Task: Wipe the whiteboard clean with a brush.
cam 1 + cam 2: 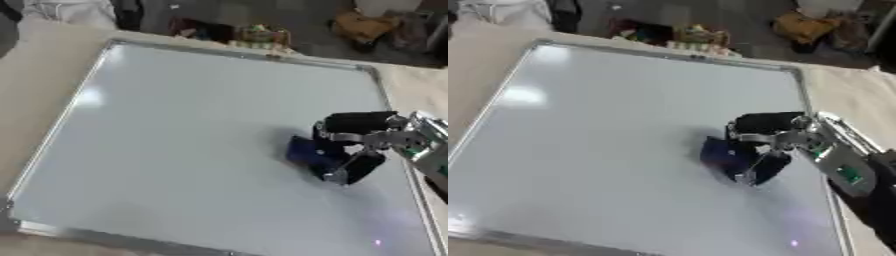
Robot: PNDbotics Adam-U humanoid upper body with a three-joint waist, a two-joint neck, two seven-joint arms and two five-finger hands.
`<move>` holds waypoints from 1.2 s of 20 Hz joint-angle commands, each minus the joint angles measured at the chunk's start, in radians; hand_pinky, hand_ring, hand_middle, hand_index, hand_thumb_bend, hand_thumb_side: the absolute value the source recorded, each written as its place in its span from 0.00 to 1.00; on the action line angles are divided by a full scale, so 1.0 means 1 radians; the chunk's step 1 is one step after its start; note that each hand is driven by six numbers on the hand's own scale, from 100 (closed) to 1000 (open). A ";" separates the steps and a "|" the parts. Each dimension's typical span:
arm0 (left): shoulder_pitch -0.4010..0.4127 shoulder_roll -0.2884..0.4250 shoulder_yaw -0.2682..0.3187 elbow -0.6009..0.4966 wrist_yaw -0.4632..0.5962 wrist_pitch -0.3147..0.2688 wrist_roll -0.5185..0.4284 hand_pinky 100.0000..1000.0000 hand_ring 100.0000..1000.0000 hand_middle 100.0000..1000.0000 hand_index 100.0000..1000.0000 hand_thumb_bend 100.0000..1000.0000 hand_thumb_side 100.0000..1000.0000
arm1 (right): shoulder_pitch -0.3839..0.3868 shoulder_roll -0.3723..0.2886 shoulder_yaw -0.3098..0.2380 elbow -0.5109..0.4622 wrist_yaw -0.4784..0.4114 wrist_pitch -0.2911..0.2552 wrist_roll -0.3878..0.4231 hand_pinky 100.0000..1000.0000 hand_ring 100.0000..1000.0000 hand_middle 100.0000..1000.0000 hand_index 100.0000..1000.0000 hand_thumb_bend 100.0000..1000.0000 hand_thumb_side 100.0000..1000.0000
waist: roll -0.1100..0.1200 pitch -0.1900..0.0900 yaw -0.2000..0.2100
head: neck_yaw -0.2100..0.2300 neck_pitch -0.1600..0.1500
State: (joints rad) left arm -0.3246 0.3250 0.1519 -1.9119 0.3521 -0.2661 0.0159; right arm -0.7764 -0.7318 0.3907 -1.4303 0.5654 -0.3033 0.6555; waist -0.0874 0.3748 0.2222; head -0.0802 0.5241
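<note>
A large whiteboard [192,140] with a silver frame lies flat on the table and fills most of both views; its surface looks blank. My right hand [352,145] comes in from the right edge and rests on the board's right part. Its black fingers are curled round a dark blue brush [302,151], which is pressed against the board. The picture is blurred around the hand. My left hand shows in neither view.
Beige table [39,85] surrounds the board on the left and right. Past the far edge lie a white cloth [70,10], dark items and a yellow-brown bundle [802,25] on the floor.
</note>
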 commanded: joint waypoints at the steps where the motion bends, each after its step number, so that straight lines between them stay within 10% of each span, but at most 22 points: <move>1: -0.005 0.018 0.000 -0.012 -0.001 -0.001 -0.003 0.64 0.60 0.52 0.59 0.18 0.98 | -0.017 -0.011 -0.023 0.042 0.046 0.007 -0.038 0.51 0.57 0.08 0.05 0.00 0.15 | 0.006 -0.017 0.001 | -0.006 -0.016; 24: -0.004 0.017 0.003 -0.011 -0.002 -0.005 0.003 0.64 0.60 0.52 0.59 0.18 0.98 | -0.033 0.020 -0.090 0.312 0.340 0.013 -0.324 0.51 0.57 0.10 0.07 0.00 0.21 | 0.012 -0.020 0.003 | -0.034 -0.003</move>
State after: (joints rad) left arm -0.3242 0.3250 0.1520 -1.9119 0.3517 -0.2674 0.0171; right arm -0.8169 -0.6988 0.2965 -1.1626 0.8672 -0.2929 0.3392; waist -0.0844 0.3672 0.2236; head -0.1097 0.5177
